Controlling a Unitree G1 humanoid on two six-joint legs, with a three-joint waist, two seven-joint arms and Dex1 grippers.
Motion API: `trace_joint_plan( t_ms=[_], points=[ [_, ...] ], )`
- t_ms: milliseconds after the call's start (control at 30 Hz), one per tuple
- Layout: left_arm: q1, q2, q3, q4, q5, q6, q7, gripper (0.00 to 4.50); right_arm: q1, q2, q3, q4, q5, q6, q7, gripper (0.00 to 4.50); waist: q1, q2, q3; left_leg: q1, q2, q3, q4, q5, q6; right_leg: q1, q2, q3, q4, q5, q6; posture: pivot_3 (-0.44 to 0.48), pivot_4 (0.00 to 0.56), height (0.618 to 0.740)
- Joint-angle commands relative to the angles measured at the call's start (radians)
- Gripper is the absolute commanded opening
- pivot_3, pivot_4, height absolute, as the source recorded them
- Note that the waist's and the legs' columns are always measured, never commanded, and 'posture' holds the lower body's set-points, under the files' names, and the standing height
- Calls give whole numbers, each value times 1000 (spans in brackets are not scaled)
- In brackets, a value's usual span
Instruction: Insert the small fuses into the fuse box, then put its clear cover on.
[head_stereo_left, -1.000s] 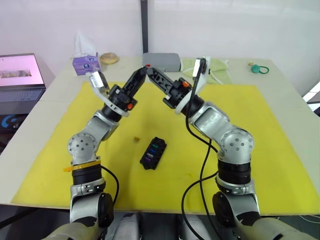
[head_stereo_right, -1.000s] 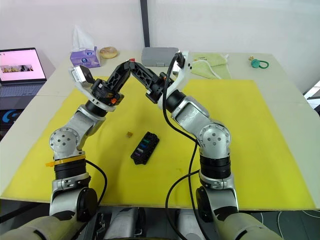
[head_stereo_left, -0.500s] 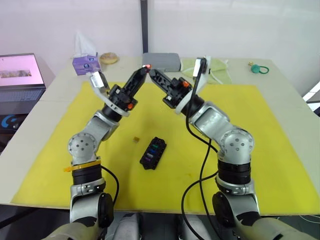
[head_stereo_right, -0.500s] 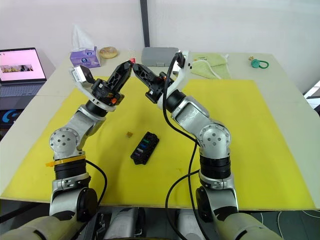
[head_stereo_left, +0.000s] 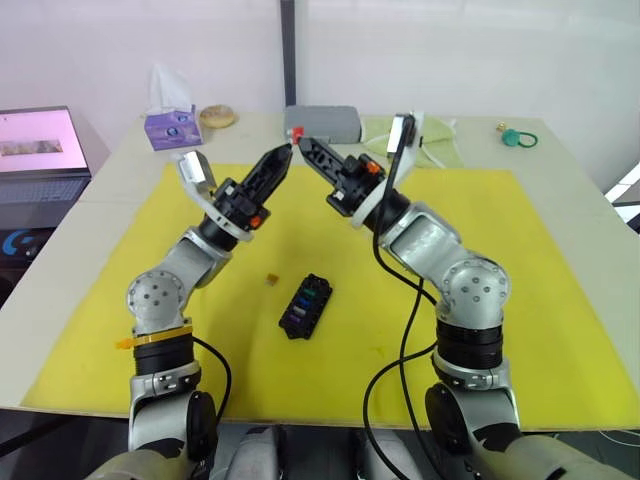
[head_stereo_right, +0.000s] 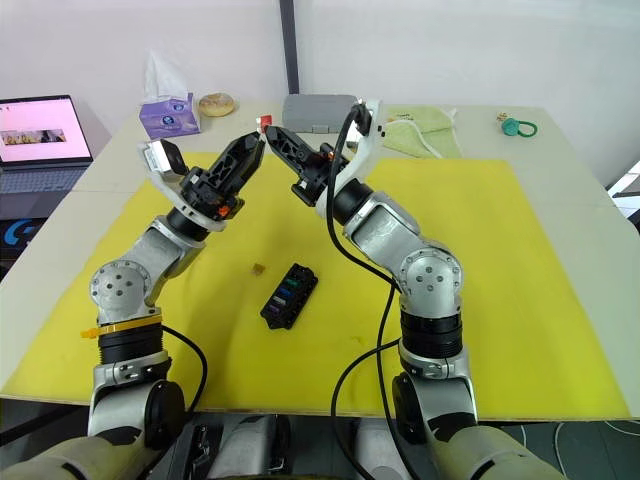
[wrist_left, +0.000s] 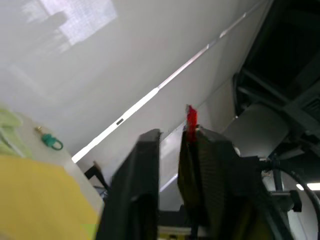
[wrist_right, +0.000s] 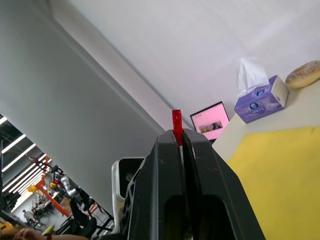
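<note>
The black fuse box (head_stereo_left: 305, 306) lies on the yellow mat (head_stereo_left: 520, 260) with several coloured small fuses in its slots. A loose orange fuse (head_stereo_left: 272, 277) rests on the mat just to its left. High above the far part of the mat, my right gripper (head_stereo_left: 300, 143) is shut on a red fuse (head_stereo_left: 296, 131), which sticks up from between its fingers (wrist_right: 165, 165). My left gripper (head_stereo_left: 283, 155) stands open just beside and below it, with a narrow gap between its fingers (wrist_left: 145, 170). The clear cover is out of view.
A grey case (head_stereo_left: 322, 122) and a green cloth (head_stereo_left: 385, 130) lie behind the mat. At the back left are a purple tissue box (head_stereo_left: 170, 127), a bun (head_stereo_left: 218, 116) and a laptop (head_stereo_left: 40, 150). A green ring (head_stereo_left: 518, 138) sits at the back right.
The two grippers' tips were pressed together; the left gripper has since drawn back and down slightly. The red fuse now stays in the right gripper.
</note>
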Motion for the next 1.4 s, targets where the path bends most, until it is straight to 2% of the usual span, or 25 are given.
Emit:
trace_joint_plan(
  t_ms=[33,100,167,267,367,533,833,1133,1400],
  points=[
    [32,74,5,-87,-29,46,-16,2844,-28,-8,-6,-58,0,-6,16,0,-3,0,0,0,0,0,0,0,0,0,0,0,0,0,0,0,150,737],
    [57,138,5,-109,-14,69,-29,2844,-29,-37,-3,-67,-6,13,27,0,-3,0,0,0,1,0,-1,0,0,-1,1,1,0,0,0,0,150,737],
    [84,240,-13,-138,35,98,-74,2844,-33,-120,7,-82,-20,67,63,0,-2,0,1,0,2,0,-1,0,0,-2,2,1,0,0,0,0,150,737],
    [144,483,-98,-197,204,88,-265,2844,-41,-358,62,-117,-102,174,221,0,0,1,2,-2,1,1,-1,0,0,-4,2,1,0,0,-1,0,150,737],
    [151,697,-142,-189,345,16,-458,2844,-52,-628,194,-141,-273,207,437,0,7,1,3,-6,1,3,-2,0,0,-9,1,2,0,-2,-5,0,150,737],
    [164,908,-222,-230,477,-73,-734,2844,-60,-804,389,-229,-418,233,674,0,0,0,4,-7,1,7,-4,0,0,-13,2,4,-2,-4,-9,0,150,737],
    [182,902,-286,-213,552,-107,-849,2844,-112,-725,480,-244,-525,342,702,0,4,0,6,-7,3,8,-3,0,0,-14,4,6,0,-4,-9,0,150,737],
    [224,888,-274,-128,641,-163,-876,2844,-178,-678,500,-193,-613,425,723,0,3,0,6,-7,3,8,-3,0,0,-14,5,7,1,-3,-7,0,150,737],
    [257,872,-259,-151,640,-156,-866,2844,-197,-619,501,-195,-634,479,735,0,3,0,6,-7,3,8,-3,0,0,-14,5,7,2,-2,-5,0,150,737]
  ],
)
